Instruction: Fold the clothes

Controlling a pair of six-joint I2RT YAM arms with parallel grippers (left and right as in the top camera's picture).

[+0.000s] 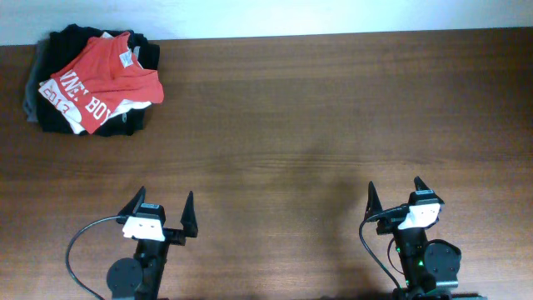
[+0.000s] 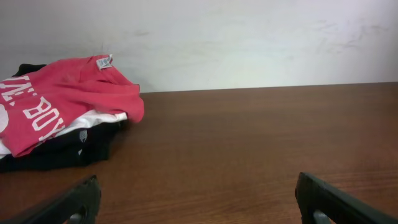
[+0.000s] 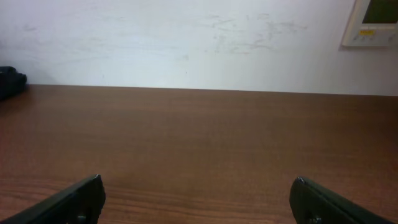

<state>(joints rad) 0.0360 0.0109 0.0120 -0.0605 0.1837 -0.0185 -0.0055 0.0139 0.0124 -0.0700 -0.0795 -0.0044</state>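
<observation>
The red-orange T-shirt with white lettering and a white neck label lies crumpled on top of a pile at the table's far left corner. It also shows at the left of the left wrist view. My left gripper is open and empty near the front edge, left of centre, far from the shirt. Its fingers frame bare wood in its own view. My right gripper is open and empty near the front edge at the right, over bare wood.
Under the shirt lie a white garment and black folded garments. The brown wooden table ends at a white wall behind. A wall panel hangs at the upper right of the right wrist view.
</observation>
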